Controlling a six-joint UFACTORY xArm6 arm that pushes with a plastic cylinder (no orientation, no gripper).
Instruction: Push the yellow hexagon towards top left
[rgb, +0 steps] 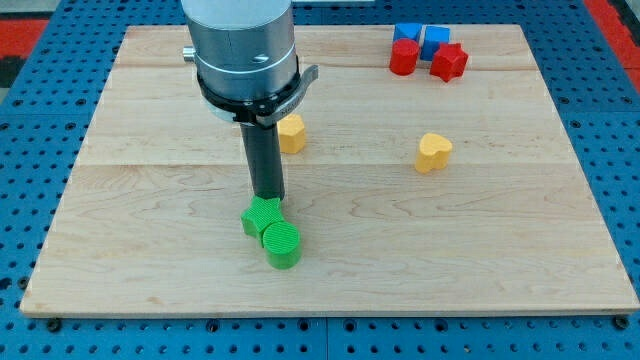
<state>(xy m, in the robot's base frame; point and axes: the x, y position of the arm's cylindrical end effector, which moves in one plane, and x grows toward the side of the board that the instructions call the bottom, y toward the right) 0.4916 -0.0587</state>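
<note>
Yellow hexagon (291, 132) sits just above-right of my tip (268, 198), partly behind the rod. My tip, with no jaws, touches the green blocks (272, 230).

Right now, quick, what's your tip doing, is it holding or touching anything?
My tip: no gripper, holds nothing; it sits at the top edge of the green blocks, contact unclear.
Yellow hexagon: behind the rod, untouched.
</note>
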